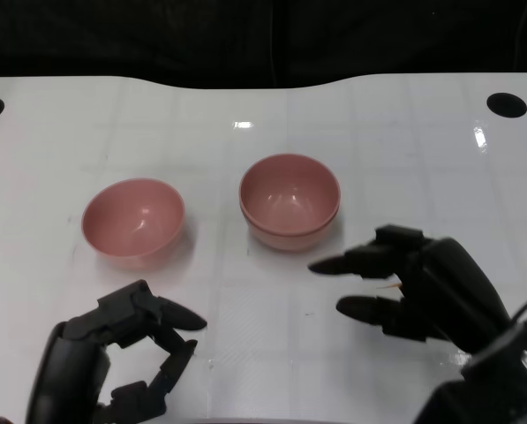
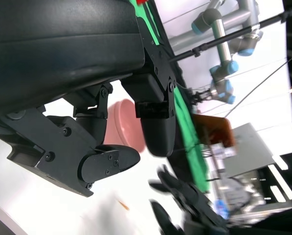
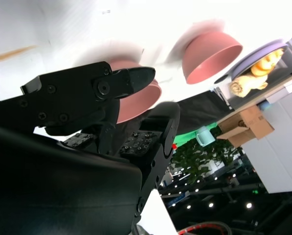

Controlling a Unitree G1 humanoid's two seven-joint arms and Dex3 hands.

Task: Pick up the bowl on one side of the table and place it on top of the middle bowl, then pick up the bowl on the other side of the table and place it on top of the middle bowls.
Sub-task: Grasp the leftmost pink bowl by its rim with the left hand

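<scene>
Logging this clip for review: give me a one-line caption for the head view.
Two pink bowls stacked mid-table, a single pink bowl left of them, left hand and right hand empty nearby.

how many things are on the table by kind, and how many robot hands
Pink bowls: 3. One stands alone; two are nested as a stack in the middle.
Black robot hands: 2, left hand and right hand, both holding nothing.
Total: 5
</scene>
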